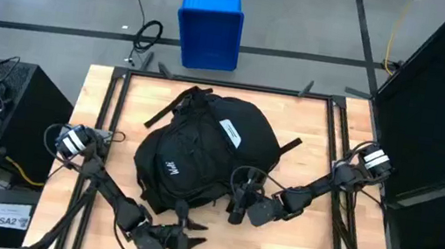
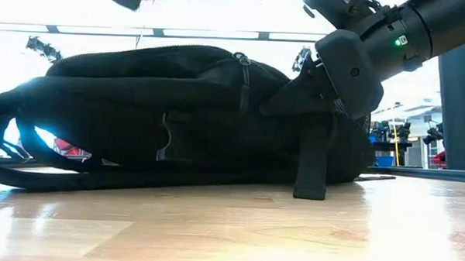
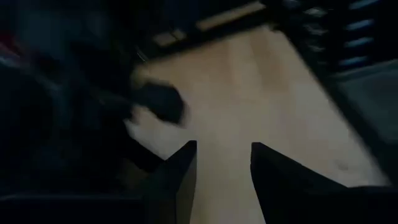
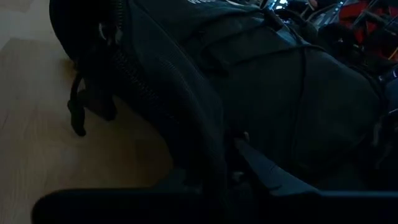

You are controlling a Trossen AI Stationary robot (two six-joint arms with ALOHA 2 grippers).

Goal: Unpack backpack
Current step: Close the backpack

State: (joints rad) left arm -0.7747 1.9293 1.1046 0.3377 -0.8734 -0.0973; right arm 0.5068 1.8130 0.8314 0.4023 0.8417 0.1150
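Seen from overhead, light falls evenly and softly on the desk (image 1: 310, 129), with only faint shadows. From desk height the room behind is blown out white toward 12 o'clock, leaving the backpack (image 2: 179, 113) a near silhouette; pale glare streaks the wood at 7 o'clock. Both wrist views are dim: the left one is heavily smeared by blur, the right one murky but sharper.
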